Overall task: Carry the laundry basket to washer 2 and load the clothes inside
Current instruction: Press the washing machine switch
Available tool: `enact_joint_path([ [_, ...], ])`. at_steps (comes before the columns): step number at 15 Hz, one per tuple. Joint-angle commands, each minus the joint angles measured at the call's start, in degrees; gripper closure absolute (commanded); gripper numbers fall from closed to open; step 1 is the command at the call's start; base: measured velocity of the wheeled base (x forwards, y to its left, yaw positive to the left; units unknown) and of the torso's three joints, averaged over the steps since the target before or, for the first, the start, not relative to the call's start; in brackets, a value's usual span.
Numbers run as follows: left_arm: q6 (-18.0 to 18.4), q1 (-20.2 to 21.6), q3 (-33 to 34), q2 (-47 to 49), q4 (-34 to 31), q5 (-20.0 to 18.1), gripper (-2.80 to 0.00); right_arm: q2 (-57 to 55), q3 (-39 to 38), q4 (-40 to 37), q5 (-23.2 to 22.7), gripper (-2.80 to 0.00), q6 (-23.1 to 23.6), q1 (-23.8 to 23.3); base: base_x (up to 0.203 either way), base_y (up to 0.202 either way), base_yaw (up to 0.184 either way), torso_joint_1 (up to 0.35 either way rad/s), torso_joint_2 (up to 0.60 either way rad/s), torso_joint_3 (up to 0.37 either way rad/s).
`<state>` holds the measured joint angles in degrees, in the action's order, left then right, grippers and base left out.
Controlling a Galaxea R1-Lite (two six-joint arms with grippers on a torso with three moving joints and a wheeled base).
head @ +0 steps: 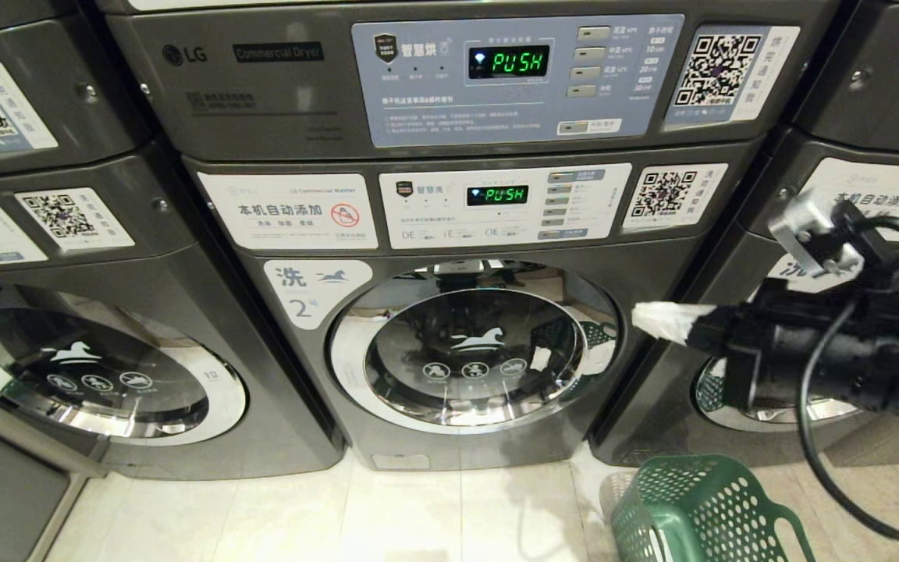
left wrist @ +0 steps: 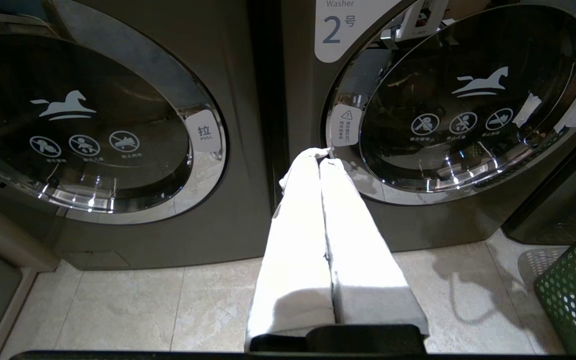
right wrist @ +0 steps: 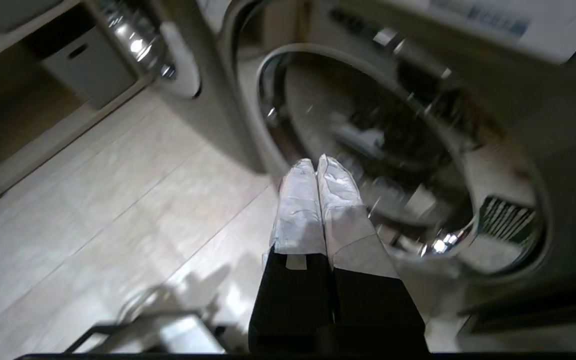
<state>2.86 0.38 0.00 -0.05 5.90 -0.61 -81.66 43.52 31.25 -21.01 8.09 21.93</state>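
Laundromat wall of dark grey LG machines on a pale tiled floor [head: 418,515]. Washer 2 [head: 465,343] sits dead centre in the head view, its label with the horse and "2" at the door's upper left, round chrome-ringed glass door shut, display above reading "PUSH". Drum contents can't be made out through the dark, reflective glass. Stacked on top is a dryer [head: 449,78] with its own green "PUSH" display. Another washer [head: 98,375] stands just beside on the left, door also shut; a third machine on the right is mostly hidden behind the right arm.

Laundry basket [head: 699,511], green with round holes, sits on the floor at lower right, in front of and to the right of washer 2, apart from it. Only part of it shows; no clothes visible in that part.

Right gripper [head: 641,316] is raised level at the right edge of washer 2's door, white-wrapped fingers pressed together, holding nothing. Left gripper [left wrist: 320,155] is low in front of the gap between the two washers, fingers likewise closed tight and empty.
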Motion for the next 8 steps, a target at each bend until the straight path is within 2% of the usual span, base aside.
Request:
enact_joint_path([
  [1, 0.0, 0.0, 2.3, 0.0, 0.1, 0.0, 0.00, -10.0, 6.4, 6.9, 2.9, 0.00, 0.1, 0.4, 0.000, 0.000, 0.000, 0.000, 0.00, 0.000],
  [4, 0.0, 0.1, 2.3, 0.0, 0.1, 0.0, 0.00, -18.0, 13.3, 12.7, 8.8, 0.00, 0.3, 0.4, 0.000, 0.000, 0.000, 0.000, 0.00, 0.000],
  [6, 0.0, 0.1, 2.3, 0.0, 0.1, 0.0, 0.00, -21.3, 15.2, 16.2, 10.2, 0.00, 0.4, 0.4, 0.000, 0.000, 0.000, 0.000, 0.00, 0.000],
  [8, 0.0, 0.0, 2.3, 0.0, 0.1, 0.0, 0.00, -23.6, 18.2, 16.4, 10.2, 0.00, 0.5, 0.5, 0.000, 0.000, 0.000, 0.000, 0.00, 0.000],
])
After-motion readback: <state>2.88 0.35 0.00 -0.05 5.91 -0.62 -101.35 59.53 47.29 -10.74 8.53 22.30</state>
